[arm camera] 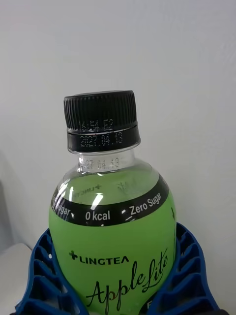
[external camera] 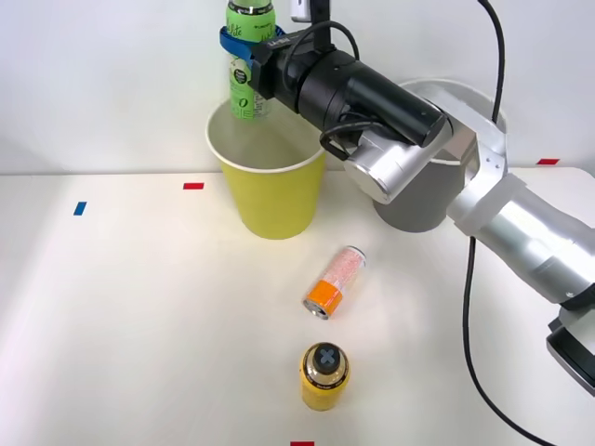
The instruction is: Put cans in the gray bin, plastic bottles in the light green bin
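- The right gripper holds the green bottle upright in the air, directly over the open mouth of the light green bin.
- In the wrist view the blue ribbed fingers are clamped on the green bottle, one on each side of its labelled body; its black cap stands clear of them.
- The gray bin stands on the bench behind the arm, just beside the light green bin.
- The can lies on its side nearer the front.
- The yellow bottle stands just in front of the can, apart from it.
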Tool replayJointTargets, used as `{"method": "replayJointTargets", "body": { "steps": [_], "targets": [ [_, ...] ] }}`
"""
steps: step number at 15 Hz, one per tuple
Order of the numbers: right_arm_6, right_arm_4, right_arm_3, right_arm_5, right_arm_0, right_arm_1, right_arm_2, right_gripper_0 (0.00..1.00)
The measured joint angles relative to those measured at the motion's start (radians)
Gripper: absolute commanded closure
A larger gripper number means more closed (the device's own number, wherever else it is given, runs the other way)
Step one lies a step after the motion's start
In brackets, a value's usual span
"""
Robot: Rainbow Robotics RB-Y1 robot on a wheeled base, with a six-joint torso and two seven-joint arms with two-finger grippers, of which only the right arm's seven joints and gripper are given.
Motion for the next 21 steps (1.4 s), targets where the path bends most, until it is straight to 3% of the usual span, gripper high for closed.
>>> {"method": "replayJointTargets", "body": {
  "steps": [1,2,3,4,14,21],
  "targets": [
    [-0.001,0.008,0.004,0.0,-0.001,0.003,0.0,0.93],
    [-0.001,0.013,0.005,0.0,-0.001,0.006,0.001,0.66],
    [-0.003,0.014,0.006,0.0,-0.001,0.008,0.001,0.28],
    [-0.004,0.014,0.006,0.0,-0.001,0.011,0.0,0.0],
    [-0.009,0.03,-0.01,-0.001,0.001,-0.013,0.001,0.0],
    [-0.015,0.031,-0.265,-0.059,0.186,-0.139,-0.056,0.0]
  ]
}}
